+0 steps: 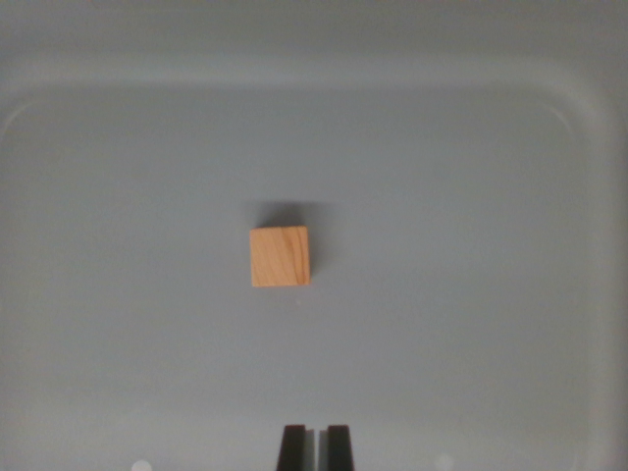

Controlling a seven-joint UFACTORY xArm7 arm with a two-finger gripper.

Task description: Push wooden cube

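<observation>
A small light wooden cube (280, 256) rests flat on the grey floor of a tray (118, 294), a little to the wrist view's left of centre. It casts a short shadow toward the top of the picture. At the bottom edge, my gripper (315, 446) shows as two dark fingertips (292, 446) standing close together with only a thin gap between them and nothing held. The cube lies well above the fingertips in the picture, apart from them and slightly toward the wrist view's left.
The grey tray has a raised rim (294, 83) with rounded corners along the top and both sides of the picture. Bare tray floor surrounds the cube on every side.
</observation>
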